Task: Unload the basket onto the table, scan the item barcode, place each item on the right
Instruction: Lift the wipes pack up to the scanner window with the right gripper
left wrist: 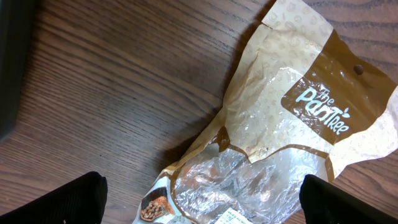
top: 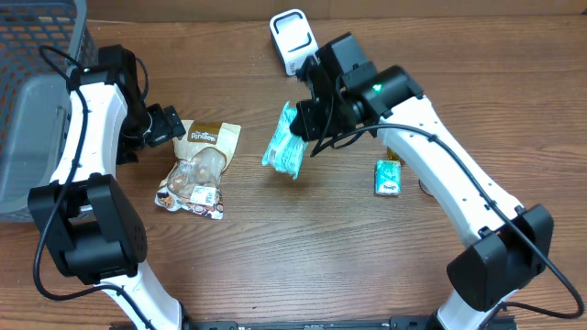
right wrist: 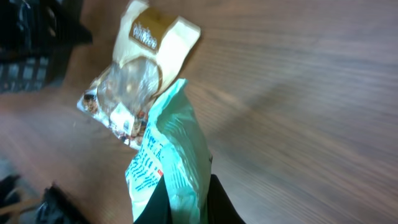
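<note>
My right gripper [top: 307, 124] is shut on a teal snack packet [top: 284, 142] and holds it above the table, just below the white barcode scanner [top: 292, 38]. In the right wrist view the packet [right wrist: 171, 155] sticks up between the dark fingers [right wrist: 221, 205], its blue-printed side facing left. My left gripper [top: 170, 124] is open over a tan and clear bag of nuts [top: 197, 170] that lies flat on the table. In the left wrist view the bag [left wrist: 280, 143] fills the space between the wide-apart fingertips [left wrist: 81, 199], which do not touch it.
A small green packet [top: 389, 177] lies on the table under the right arm. A grey plastic basket [top: 32, 110] stands at the left edge. The nut bag [right wrist: 134, 81] also shows beyond the teal packet in the right wrist view.
</note>
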You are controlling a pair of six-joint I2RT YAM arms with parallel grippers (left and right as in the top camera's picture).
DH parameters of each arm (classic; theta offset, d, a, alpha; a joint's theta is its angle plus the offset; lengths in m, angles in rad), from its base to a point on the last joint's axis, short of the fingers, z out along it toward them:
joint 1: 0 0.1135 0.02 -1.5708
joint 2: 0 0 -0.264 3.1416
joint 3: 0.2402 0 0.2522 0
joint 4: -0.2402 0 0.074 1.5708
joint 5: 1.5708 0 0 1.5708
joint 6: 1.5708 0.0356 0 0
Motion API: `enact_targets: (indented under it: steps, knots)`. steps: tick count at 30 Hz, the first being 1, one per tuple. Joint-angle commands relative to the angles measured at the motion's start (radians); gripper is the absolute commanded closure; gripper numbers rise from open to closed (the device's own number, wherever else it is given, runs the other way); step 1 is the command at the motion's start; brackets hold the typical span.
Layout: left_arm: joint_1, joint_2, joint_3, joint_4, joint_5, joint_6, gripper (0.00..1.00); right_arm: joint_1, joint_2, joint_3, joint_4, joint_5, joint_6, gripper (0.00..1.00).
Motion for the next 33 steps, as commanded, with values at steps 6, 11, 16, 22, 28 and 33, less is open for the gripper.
enact_targets:
  steps: [6, 11, 16, 22, 28, 33]
  knots:
    - [0.011, 0.003, 0.016, 0.003, -0.013, -0.003, 0.00, 0.005, -0.044, 0.264, -0.059, 0.202, -0.035, 0.96]
    - [0.011, 0.003, 0.016, 0.003, -0.013, -0.003, 0.00, 0.005, -0.044, 0.297, -0.052, 0.232, -0.119, 0.96]
    - [0.011, 0.003, 0.016, 0.003, -0.014, -0.003, 0.00, 0.005, -0.043, 0.297, 0.023, 0.296, -0.200, 0.96]
    - [0.011, 0.003, 0.016, 0.003, -0.014, -0.003, 0.01, 0.005, -0.043, 0.297, 0.149, 0.407, -0.359, 0.96]
    - [0.011, 0.003, 0.016, 0.003, -0.013, -0.003, 0.00, 0.005, -0.034, 0.296, 0.272, 0.457, -0.613, 0.96]
    - [0.011, 0.003, 0.016, 0.003, -0.013, -0.003, 0.00, 0.005, 0.021, 0.294, 0.408, 0.566, -0.690, 0.96]
